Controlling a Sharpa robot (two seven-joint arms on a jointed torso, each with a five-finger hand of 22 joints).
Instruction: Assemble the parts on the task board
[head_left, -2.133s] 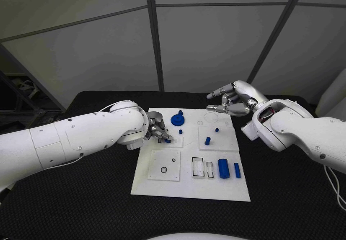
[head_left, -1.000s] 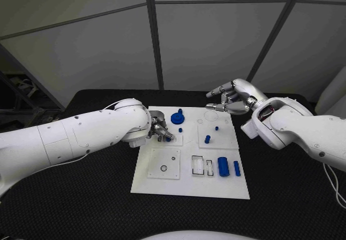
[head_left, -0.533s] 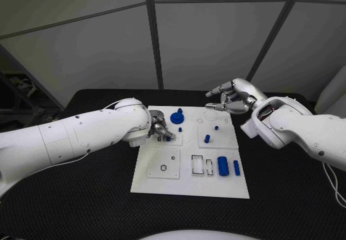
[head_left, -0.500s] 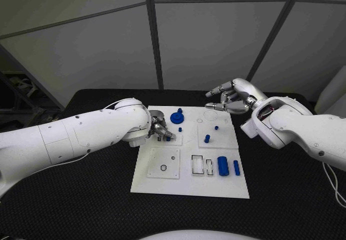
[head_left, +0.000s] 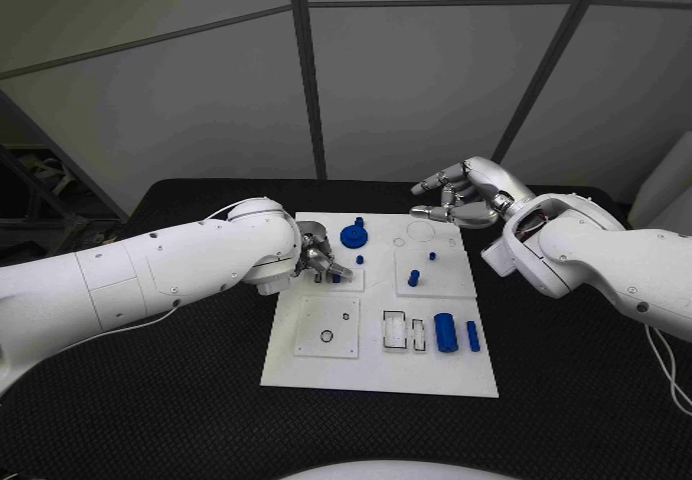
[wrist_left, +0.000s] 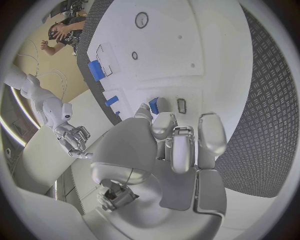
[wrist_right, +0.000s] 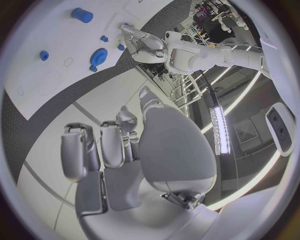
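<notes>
Task board (head_left: 382, 370) lies flat on the black table (head_left: 173, 400). Left hand (head_left: 320, 262) is at the board's left edge, fingertips closed just above a small blue part (head_left: 335, 278) standing there. Right hand (head_left: 454, 198) hovers beyond the board's far right corner, fingers curled and parted, holding nothing. Blue round part (head_left: 355, 237) sits just beyond the left hand.

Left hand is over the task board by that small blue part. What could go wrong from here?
1. The left hand covers the small blue part at its fingertips in the head view, so misalignment could go unseen.
2. The blue gear and a short blue peg sit close beside those fingers; a sideways shift might knock them.
3. The right hand hangs over the task board's far edge, holding nothing; lowering blindly may bump parts.
</notes>
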